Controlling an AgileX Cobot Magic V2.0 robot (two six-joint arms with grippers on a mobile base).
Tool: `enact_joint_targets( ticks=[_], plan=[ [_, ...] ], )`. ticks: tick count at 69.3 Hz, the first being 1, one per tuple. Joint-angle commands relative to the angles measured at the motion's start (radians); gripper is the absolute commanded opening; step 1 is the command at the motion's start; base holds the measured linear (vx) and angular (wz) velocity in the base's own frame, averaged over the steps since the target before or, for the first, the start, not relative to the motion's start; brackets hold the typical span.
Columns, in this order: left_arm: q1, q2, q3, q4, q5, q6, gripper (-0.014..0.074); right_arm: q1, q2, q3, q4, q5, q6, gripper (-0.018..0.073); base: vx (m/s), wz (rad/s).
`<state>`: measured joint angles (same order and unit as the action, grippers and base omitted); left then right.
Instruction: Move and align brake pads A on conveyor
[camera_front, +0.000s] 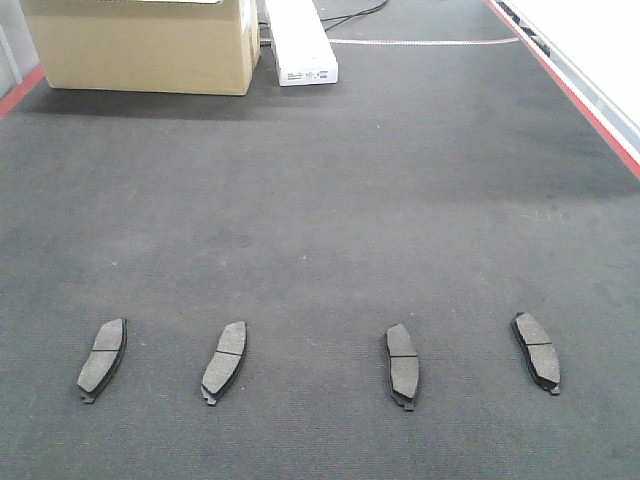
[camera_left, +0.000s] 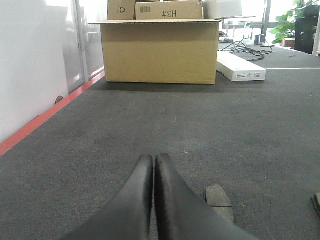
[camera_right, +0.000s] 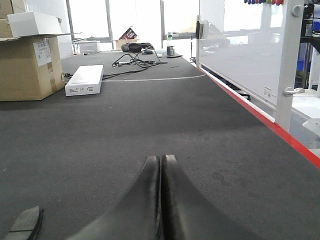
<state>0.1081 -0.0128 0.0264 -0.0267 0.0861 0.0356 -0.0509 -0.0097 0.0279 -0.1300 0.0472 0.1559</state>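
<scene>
1. Four pads (camera_front: 103, 359) (camera_front: 224, 361) (camera_front: 403, 365) (camera_front: 536, 351), dark grey crescents, each grooved across the middle, lie in a spaced row on the conveyor (camera_front: 330, 190).
2. Left gripper (camera_left: 153, 161) and right gripper (camera_right: 161, 161) are both clenched, empty; a pad lies just beside each.
3. Far off, a carton (camera_left: 160, 50) holds smaller boxes.

Bright backlight from blown-out far windows (camera_right: 120, 17), soft shadows, mild grain, blurred close foreground.
</scene>
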Motion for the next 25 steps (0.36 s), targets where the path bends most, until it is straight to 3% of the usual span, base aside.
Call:
enact_joint_targets(
  ticks=[1,25],
  plan=[
    [-0.001,-0.005,0.017,-0.009,-0.068,-0.001,-0.0006,-0.008,-0.012,0.013,-0.004,-0.081,-0.006,-0.0011,0.0,0.0],
    [-0.001,-0.005,0.017,-0.009,-0.068,-0.001,-0.0006,-0.008,-0.012,0.013,-0.004,-0.081,-0.006,-0.0011,0.0,0.0]
  ],
)
